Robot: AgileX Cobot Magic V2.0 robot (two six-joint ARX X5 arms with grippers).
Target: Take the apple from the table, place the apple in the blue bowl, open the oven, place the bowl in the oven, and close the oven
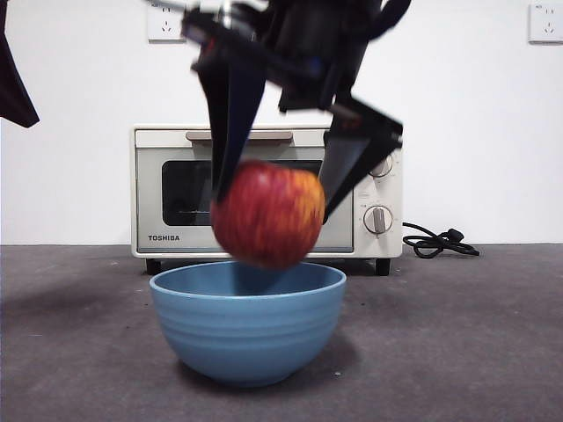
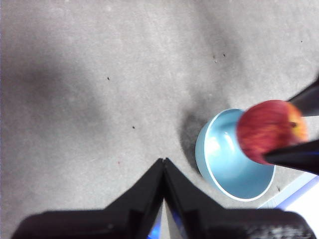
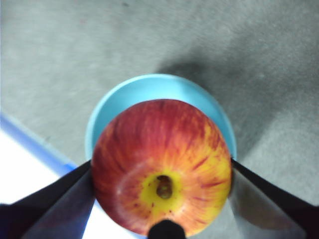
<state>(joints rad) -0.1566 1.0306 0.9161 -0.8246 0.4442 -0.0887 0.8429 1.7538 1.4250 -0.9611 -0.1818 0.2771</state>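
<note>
My right gripper (image 1: pixel 273 207) is shut on the red and yellow apple (image 1: pixel 268 214), one black jaw on each side. It holds the apple just above the mouth of the light-blue bowl (image 1: pixel 246 334), which stands on the dark grey table (image 1: pixel 457 334). In the right wrist view the apple (image 3: pixel 162 164) shows its stem dimple and hides most of the bowl (image 3: pixel 149 82). The left wrist view has the bowl (image 2: pixel 224 164) and apple (image 2: pixel 269 129) off to one side. My left gripper (image 2: pixel 163 162) is shut and empty, high over bare table. The cream oven (image 1: pixel 149 141) stands behind with its door shut.
The oven's black cord (image 1: pixel 440 242) lies coiled on the table to its right. Two wall outlets (image 1: pixel 165 22) sit high on the white wall. The waiting left arm shows as a black tip (image 1: pixel 13 83) at the top left corner.
</note>
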